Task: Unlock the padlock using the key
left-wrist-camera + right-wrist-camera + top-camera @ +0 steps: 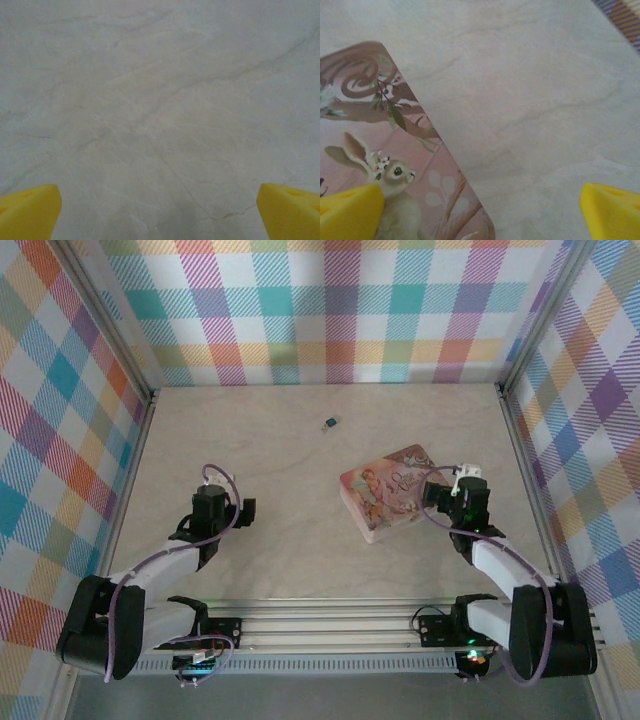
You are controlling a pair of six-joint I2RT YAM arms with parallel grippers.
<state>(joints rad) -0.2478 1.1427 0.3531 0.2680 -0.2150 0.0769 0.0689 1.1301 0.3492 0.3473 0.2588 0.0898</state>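
The padlock point(330, 422) is a tiny dark blue-teal thing with a small silvery part, lying alone on the table toward the back centre. At this size I cannot make out the key as a separate thing. My left gripper point(216, 522) hangs open over bare table at the front left, its yellow fingertips point(30, 212) wide apart with nothing between them point(159, 210). My right gripper point(458, 508) is open at the right, well in front of the padlock. One of its fingertips point(350, 215) is over the pink tin's corner, with nothing between the jaws point(482, 210).
A pink illustrated rectangular tin point(388, 492) lies flat right of centre, its rabbit picture showing point(380, 150). Plaid walls point(330, 310) close in the pale marbled table point(280, 470) at the back and on both sides. A metal rail point(330, 625) runs along the near edge.
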